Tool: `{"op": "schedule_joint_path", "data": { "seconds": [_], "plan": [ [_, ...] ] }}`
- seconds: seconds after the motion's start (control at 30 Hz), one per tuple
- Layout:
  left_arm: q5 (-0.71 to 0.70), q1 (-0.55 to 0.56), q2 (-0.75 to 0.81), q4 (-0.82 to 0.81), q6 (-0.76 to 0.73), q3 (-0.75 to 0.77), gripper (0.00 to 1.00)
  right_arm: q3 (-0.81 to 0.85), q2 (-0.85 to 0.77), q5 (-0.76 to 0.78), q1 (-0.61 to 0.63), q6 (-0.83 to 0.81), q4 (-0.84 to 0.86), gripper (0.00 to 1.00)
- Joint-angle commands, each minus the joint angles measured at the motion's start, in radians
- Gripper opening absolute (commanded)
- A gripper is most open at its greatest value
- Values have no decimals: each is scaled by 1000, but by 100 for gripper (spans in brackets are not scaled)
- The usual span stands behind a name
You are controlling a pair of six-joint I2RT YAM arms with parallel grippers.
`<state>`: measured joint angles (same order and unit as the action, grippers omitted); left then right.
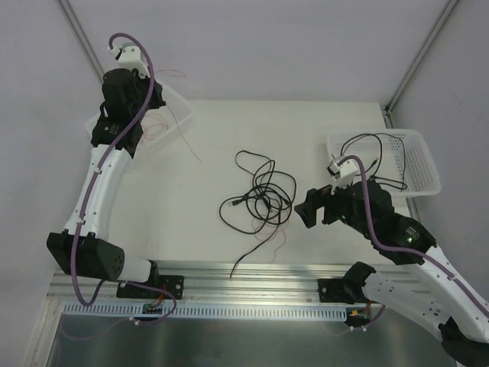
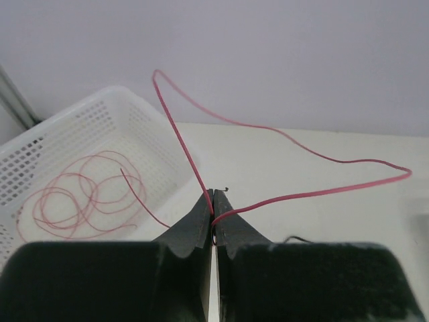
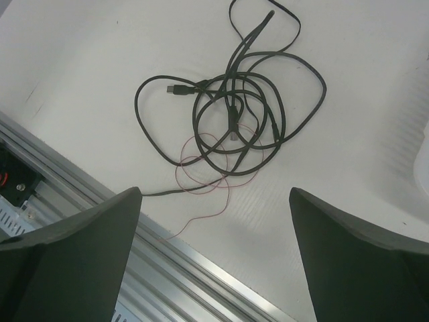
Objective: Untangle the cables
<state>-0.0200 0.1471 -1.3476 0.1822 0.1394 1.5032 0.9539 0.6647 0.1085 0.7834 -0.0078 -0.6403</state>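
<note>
**Item count: arms, baskets, wires**
Robot arms: two, the left arm (image 1: 99, 180) and the right arm (image 1: 397, 229). White baskets: two, the left basket (image 2: 80, 124) and the right basket (image 1: 420, 164). Red wires: at least three, the clamped red wire (image 2: 301, 195), the coiled red wire (image 2: 67, 201) and the tangled red wire (image 3: 194, 221). Black cables (image 3: 268, 100): number in the tangle not determinable. Separate black cable (image 1: 374, 137): one.

So the tangle of cables (image 1: 260, 195) was parked mid-frame in the top view, on the table (image 1: 214, 153). The upper-left basket (image 1: 177, 113) had a wire coil (image 2: 80, 198) laid in it. The left gripper (image 2: 213, 201) was found over its rim, pinching a wire strand (image 2: 301, 144). The right-hand basket (image 1: 416, 164) had a cable (image 1: 365, 149) draped into it. The right gripper (image 1: 303, 211) was spotted just right of the tangle.
</note>
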Motion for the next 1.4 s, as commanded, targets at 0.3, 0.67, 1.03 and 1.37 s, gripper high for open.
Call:
{"op": "schedule_joint_path", "data": {
  "seconds": [0.3,0.67,1.03,1.37],
  "plan": [
    [-72,-294,-342,-209,-20,262,0,-15,68,-12,4,-21,44,97],
    [-81,-379,-649,-346,-35,261,0,-4,196,-35,4,-31,90,97],
    [26,-385,-494,-313,0,51,99,23,207,-61,4,5,70,97],
    [114,-249,-107,-84,130,-227,99,0,251,-70,-7,138,22,97]
  ]
}}
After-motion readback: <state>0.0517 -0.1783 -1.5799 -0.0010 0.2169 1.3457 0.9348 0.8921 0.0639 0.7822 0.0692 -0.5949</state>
